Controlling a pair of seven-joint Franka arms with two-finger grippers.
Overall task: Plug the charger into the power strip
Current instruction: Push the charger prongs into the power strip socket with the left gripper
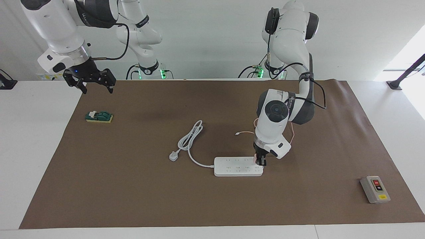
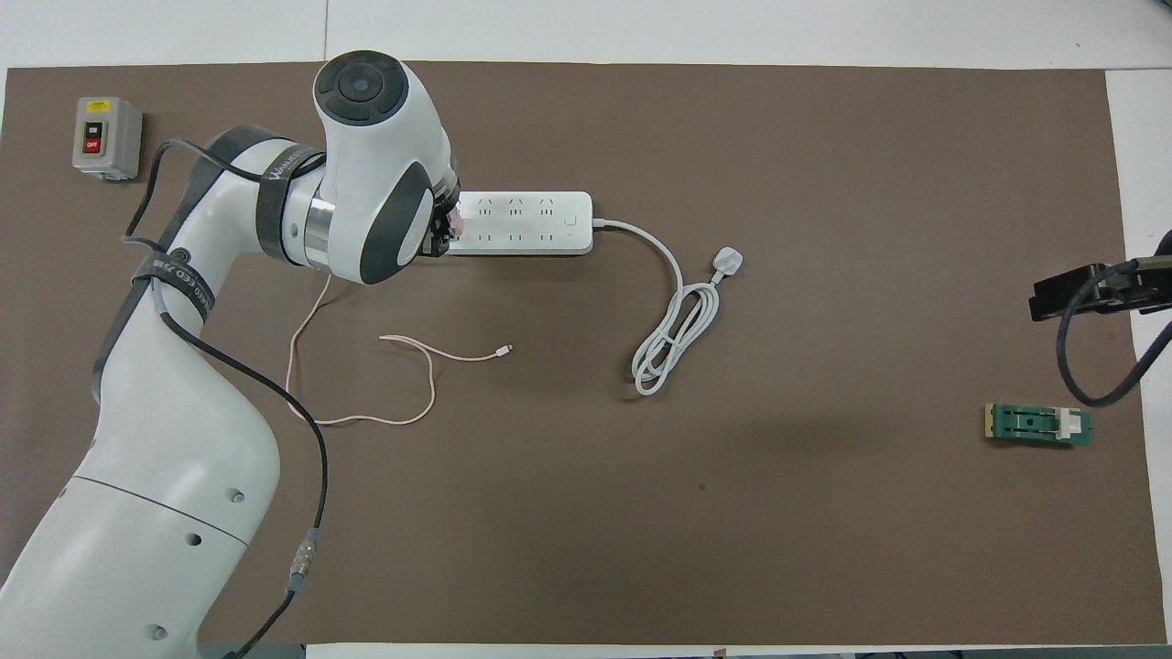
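The white power strip point(image 1: 237, 166) lies flat on the brown mat, also seen in the overhead view point(image 2: 526, 222). My left gripper point(image 1: 260, 161) points down at the strip's end toward the left arm's end of the table, shut on the pale pink charger point(image 1: 255, 160), which touches the strip's top; most of the charger is hidden by the fingers. In the overhead view the left gripper point(image 2: 446, 233) is mostly under the wrist. The charger's thin pink cable point(image 2: 403, 343) trails on the mat nearer to the robots. My right gripper point(image 1: 89, 84) waits open and empty, raised over the mat's edge.
The strip's thick white cord with its three-pin plug point(image 1: 173, 156) lies coiled beside the strip toward the right arm's end. A grey box with red and black buttons point(image 1: 375, 189) sits at the left arm's end. A green block point(image 1: 99, 117) lies on the mat near the right gripper.
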